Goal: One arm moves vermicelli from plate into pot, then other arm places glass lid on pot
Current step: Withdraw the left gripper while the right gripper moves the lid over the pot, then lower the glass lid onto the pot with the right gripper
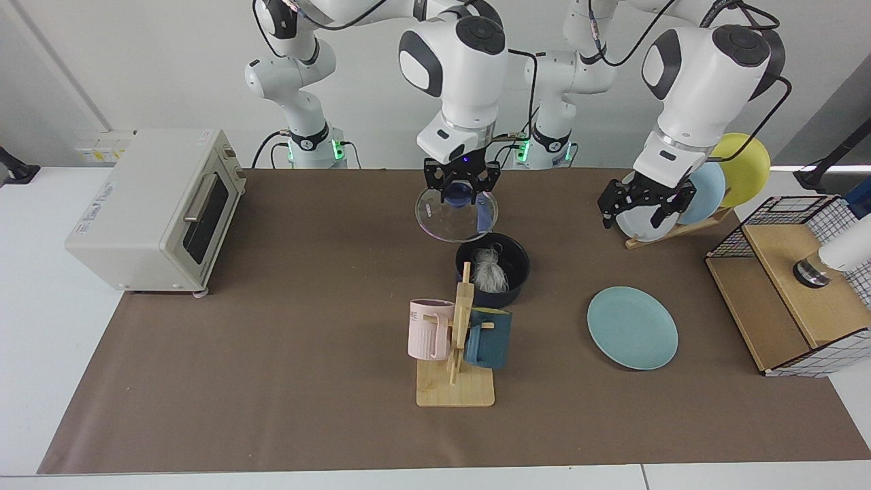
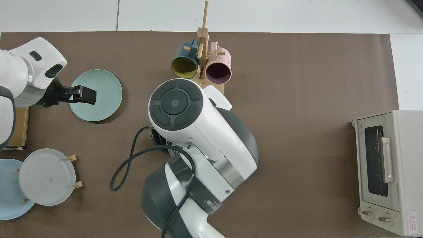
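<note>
The glass lid hangs tilted in the air just behind and above the pot, with my right gripper shut on its blue knob. The vermicelli lies inside the pot. In the top view the right arm covers the pot except a sliver of rim, and the lid is hidden. The teal plate lies bare on the mat. My left gripper hangs open and holds nothing, raised in front of the plate rack. From above, the left gripper is over the plate.
A wooden mug rack with a pink and a dark blue mug stands directly in front of the pot. A toaster oven sits at the view's left. Upright plates in a rack and a wire-and-wood box stand at the right.
</note>
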You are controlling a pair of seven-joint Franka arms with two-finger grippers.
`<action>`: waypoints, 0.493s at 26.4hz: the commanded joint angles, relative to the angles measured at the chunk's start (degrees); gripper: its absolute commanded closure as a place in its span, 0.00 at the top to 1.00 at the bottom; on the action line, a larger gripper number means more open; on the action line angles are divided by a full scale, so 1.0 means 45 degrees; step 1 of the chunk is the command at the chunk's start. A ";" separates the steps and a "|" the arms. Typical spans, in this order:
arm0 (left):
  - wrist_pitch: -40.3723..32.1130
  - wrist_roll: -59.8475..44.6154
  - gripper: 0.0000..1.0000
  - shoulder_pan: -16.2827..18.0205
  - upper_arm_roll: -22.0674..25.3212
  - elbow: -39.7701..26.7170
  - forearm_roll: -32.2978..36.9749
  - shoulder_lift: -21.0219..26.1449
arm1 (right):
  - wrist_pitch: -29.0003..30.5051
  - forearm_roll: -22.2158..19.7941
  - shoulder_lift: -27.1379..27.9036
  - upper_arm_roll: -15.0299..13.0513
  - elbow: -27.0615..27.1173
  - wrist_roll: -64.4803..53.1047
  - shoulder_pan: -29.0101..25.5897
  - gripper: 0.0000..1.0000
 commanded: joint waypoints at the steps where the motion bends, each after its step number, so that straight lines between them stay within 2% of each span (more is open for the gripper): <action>1: -0.0257 0.1375 1.00 0.0700 -0.0128 -0.0012 0.0301 -0.0142 | 0.0063 -0.0100 0.2467 -0.0576 0.2721 0.0472 0.0551 0.00; 4: -0.0238 0.1437 1.00 0.0799 -0.0109 -0.0012 0.0281 -0.0142 | 0.0432 -0.0100 0.2761 -0.0576 0.3075 0.0453 0.0552 0.00; 13: -0.0238 0.0421 1.00 0.0818 -0.0128 -0.0012 0.0222 -0.0142 | 0.1761 -0.0099 0.3503 -0.0557 0.3153 0.0395 0.0571 0.00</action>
